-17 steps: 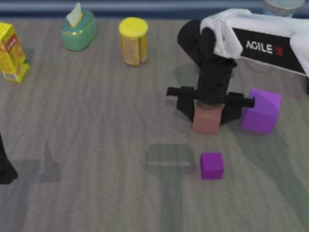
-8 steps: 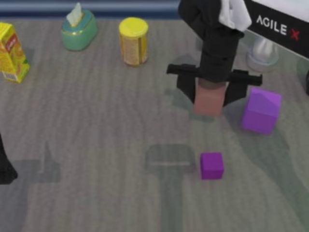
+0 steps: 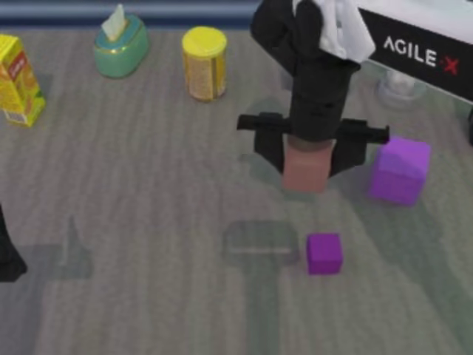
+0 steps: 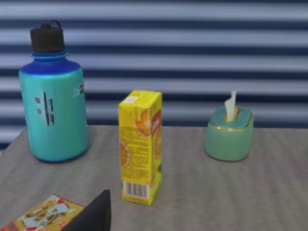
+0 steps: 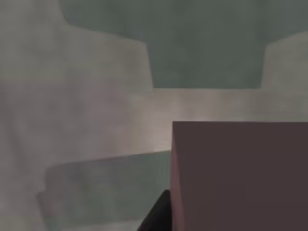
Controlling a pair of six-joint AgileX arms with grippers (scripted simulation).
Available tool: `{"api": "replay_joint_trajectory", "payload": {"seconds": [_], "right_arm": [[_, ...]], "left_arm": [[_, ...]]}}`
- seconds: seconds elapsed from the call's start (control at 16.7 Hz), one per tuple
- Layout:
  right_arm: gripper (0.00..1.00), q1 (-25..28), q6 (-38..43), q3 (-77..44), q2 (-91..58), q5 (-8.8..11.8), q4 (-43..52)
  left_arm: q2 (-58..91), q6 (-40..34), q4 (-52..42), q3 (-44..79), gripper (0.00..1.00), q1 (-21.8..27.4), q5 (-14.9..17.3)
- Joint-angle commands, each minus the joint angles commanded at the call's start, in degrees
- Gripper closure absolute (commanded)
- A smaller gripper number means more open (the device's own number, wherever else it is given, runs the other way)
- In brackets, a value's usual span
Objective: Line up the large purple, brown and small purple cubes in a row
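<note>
Brown cube (image 3: 306, 168) beside large purple cube (image 3: 400, 170)

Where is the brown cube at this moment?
In the top view, the brown cube is right of the table's centre, held in the right gripper, with the large purple cube to its right and the small purple cube below.

Three smooth-faced cubes: one large bright violet-purple cube (image 3: 400, 171), one medium reddish-brown cube (image 3: 307, 168), one small deep magenta-purple cube (image 3: 324, 254). One yellow juice carton (image 3: 18, 80). One teal tissue holder with a white tissue (image 3: 120, 46). One yellow lidded canister (image 3: 205, 63). One teal bottle with a black cap (image 4: 52, 111). One colourful printed flat item (image 4: 41, 216), its kind unclear. Two arms.
</note>
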State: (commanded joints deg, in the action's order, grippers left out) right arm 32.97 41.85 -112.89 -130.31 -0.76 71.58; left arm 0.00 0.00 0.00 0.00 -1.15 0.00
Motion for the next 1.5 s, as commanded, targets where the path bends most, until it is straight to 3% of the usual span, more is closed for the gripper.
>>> {"api": "replay_joint_trajectory", "payload": {"seconds": [0.42, 0.78, 1.14, 1.44, 1.5], "right_arm": [[1.0, 11.4, 2.9, 16.0, 11.6, 0.2, -3.8], [1.0, 11.6, 3.0, 17.1, 11.5, 0.2, -4.9], [1.0, 11.8, 3.1, 24.9, 8.2, 0.1, -16.6], [1.0, 11.8, 3.1, 26.1, 7.6, 0.1, -18.0], [0.92, 11.8, 3.1, 26.1, 7.6, 0.1, -18.0]], "left_arm": [[0.0, 0.0, 0.0, 0.0, 0.0, 0.0, 0.0], [0.0, 0.0, 0.0, 0.0, 0.0, 0.0, 0.0], [0.0, 0.0, 0.0, 0.0, 0.0, 0.0, 0.0], [0.0, 0.0, 0.0, 0.0, 0.0, 0.0, 0.0], [0.0, 0.0, 0.0, 0.0, 0.0, 0.0, 0.0]]}}
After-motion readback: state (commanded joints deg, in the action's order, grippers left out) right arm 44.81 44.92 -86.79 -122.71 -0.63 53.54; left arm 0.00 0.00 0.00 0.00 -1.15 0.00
